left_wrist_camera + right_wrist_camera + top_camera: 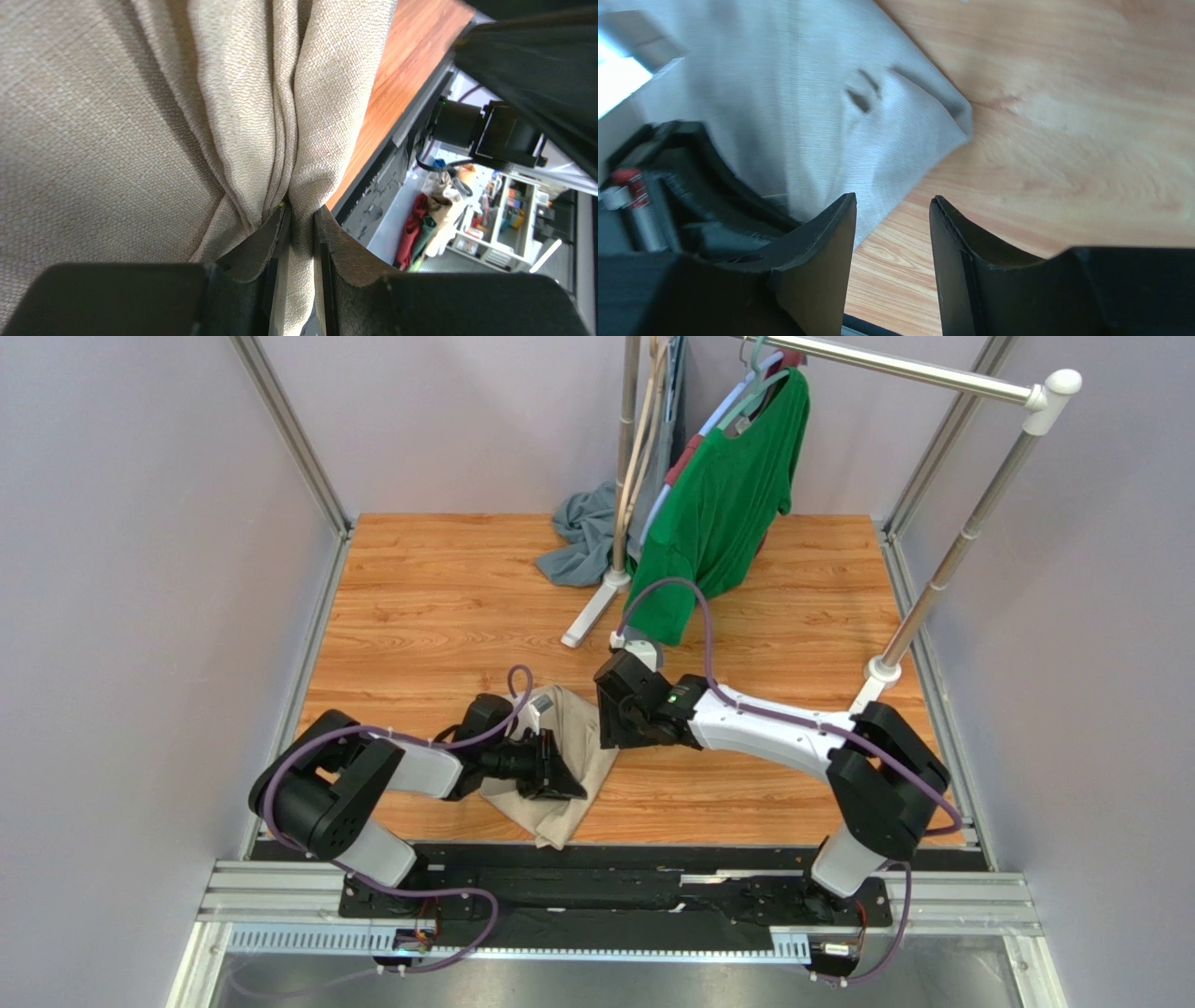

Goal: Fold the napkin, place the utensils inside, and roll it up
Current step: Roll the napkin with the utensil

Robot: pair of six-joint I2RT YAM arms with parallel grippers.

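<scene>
While the left arm is reaching in from the napkin's left side, the left gripper point(300, 234) is pinching a gathered fold of the napkin point(575, 735), its fingers pressed together on several layers of beige weave. The napkin is lying bunched into a broad, rumpled patch on the wooden table point(421, 602). Its near end is reaching close to the table's front edge, and its long axis is running from there toward the far side. Just right of the napkin's far end, the right gripper point(892, 206) is hovering with its fingers spread and nothing between them. In its wrist view the cloth's edge is running just beside one finger, with bare wood under the gap. No fork is showing in any view, so where it lies from the napkin cannot be told. By the look of it, the folding is under way, and the coming move is turning on that far edge. The right gripper is the nearer free tool, so a short sideways reach toward the napkin would bring its fingers over the cloth.
</scene>
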